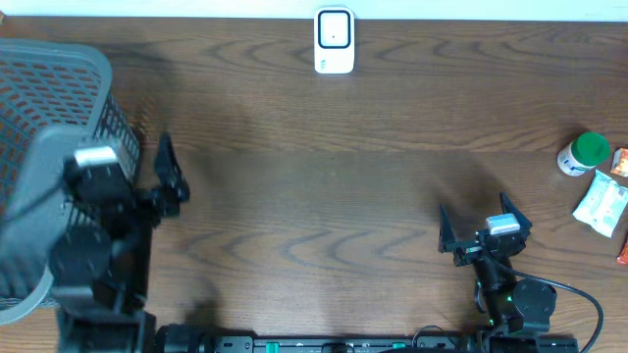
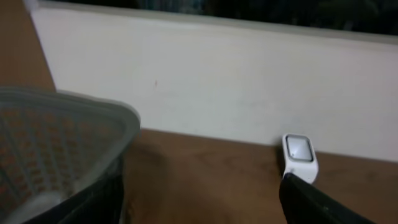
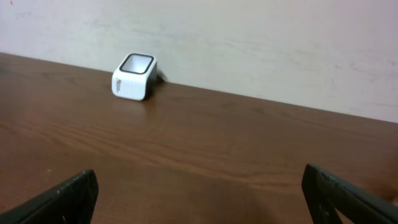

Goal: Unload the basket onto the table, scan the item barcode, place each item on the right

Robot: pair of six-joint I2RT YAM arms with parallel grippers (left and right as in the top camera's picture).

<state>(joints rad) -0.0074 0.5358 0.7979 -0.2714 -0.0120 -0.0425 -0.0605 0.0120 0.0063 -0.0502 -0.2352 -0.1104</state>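
A grey plastic mesh basket [image 1: 59, 88] filled the left end of the wooden bench [image 1: 314, 196], right beside the left gripper [image 1: 172, 172]. In the left wrist view its rim blocked the lower left of the picture. That gripper's fingers stood apart with nothing between them. Both dark fingers showed in its own camera.

The right gripper [image 1: 476, 211] sat near the front right of the bench, its black fingers [image 3: 62, 199] spread wide and empty, with bare wood grain between them.

The white barcode scanner [image 1: 334, 41] stood at the far edge of the bench against the pale wall. It was a rounded block with a dark-framed window on its face.

The items lay well apart from both grippers at the far right. They were a white bottle with a green cap [image 1: 584, 152], a crinkled white packet [image 1: 601, 204] just beside it, and two orange-red packs [image 1: 620, 162] cut off by the picture's edge, too little of them visible to name. No barcode could be made out on any of them. Neither wrist camera showed these items.
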